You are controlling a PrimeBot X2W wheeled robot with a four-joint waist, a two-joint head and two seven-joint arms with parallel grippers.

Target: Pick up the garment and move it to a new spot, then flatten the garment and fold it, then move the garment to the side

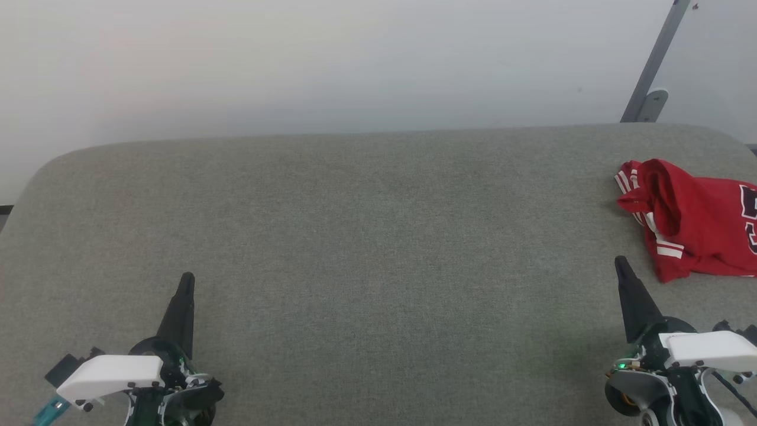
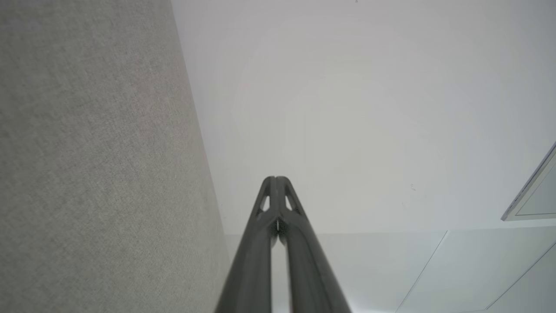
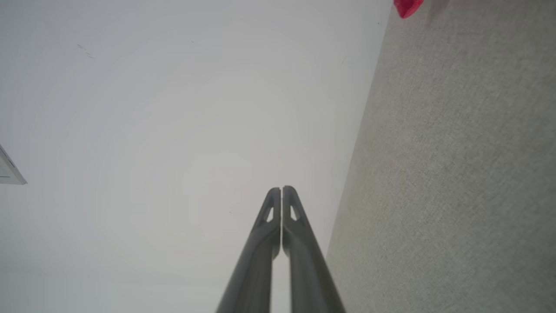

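Garment point(image 1: 692, 219) lies bunched at the worktop's point(image 1: 355, 236) right edge, just beyond the right gripper point(image 1: 620, 260); it and the left gripper point(image 1: 188, 276) are pressed together, empty.

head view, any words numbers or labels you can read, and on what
Garment: dark, white-outlined characters, cut off by the picture's right edge; too little shows to read them.
Nothing else in the views carries readable text.
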